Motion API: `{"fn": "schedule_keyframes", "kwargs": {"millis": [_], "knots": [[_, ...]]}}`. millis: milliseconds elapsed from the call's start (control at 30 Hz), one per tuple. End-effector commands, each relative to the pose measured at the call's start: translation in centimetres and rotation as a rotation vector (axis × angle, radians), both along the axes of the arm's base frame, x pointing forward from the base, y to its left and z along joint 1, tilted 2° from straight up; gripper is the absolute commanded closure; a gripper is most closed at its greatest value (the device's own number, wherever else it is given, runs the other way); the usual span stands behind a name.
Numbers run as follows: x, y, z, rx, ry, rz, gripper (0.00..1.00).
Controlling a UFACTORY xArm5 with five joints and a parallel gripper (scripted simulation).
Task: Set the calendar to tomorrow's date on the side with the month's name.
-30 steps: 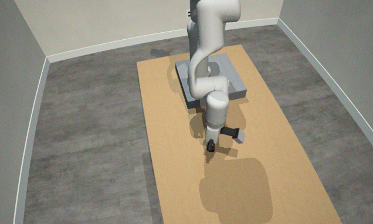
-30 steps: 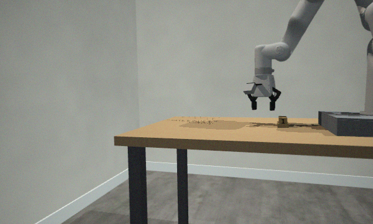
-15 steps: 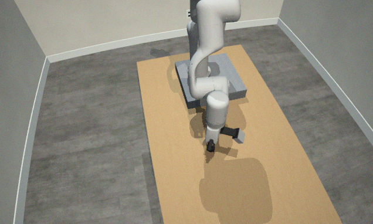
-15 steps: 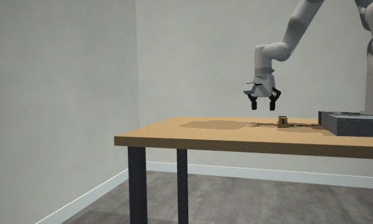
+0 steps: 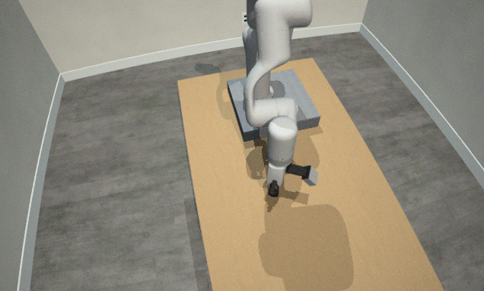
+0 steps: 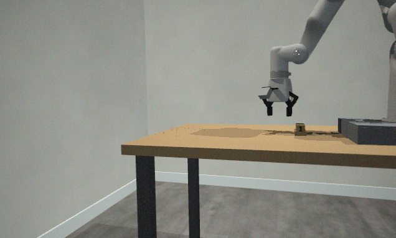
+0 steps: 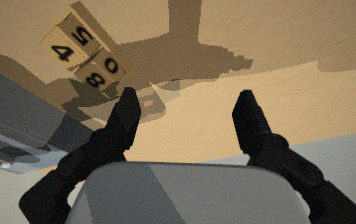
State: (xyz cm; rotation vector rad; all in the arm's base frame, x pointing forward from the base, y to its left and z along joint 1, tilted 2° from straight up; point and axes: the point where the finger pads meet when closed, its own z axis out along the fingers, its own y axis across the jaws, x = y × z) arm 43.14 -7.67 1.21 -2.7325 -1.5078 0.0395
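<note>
Above wood [image 5: 228, 224] [image 6: 218, 150] [image 7: 190, 125], the fingers [image 5: 291, 183] [image 6: 279, 115] gape wide (nothing between them).

you're seeing table [image 5: 228, 224] [image 6: 249, 153] [image 7: 280, 100] showing fine-grained matt wood | cubes [image 7: 85, 39] [image 7: 95, 75] looking like pale wood, black digits | arm [image 5: 272, 37] [image 6: 320, 21] showing smooth white plastic-like shell, faint sheen | gripper fingers [image 6: 269, 111] looking matt black | floor [image 5: 114, 178] [image 6: 218, 211] showing streaky grey wood-look finish

at ten o'clock in the wrist view, one cube [image 7: 71, 46] shows 4 and 5, its neighbour [image 7: 102, 73] 8 and 0; the exterior view shows 1 on a cube face [image 6: 301, 129] at four o'clock.
</note>
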Motion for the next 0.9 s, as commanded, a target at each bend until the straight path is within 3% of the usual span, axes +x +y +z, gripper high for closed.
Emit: {"fn": "schedule_keyframes", "kwargs": {"millis": [0, 367, 867], "knots": [[0.1, 0.0, 0.9, -0.001, -0.003, 0.0, 0.0], [0.3, 0.0, 5.3, -0.001, -0.003, 0.0, 0.0], [0.3, 0.0, 5.7, -0.001, -0.003, 0.0, 0.0]]}}
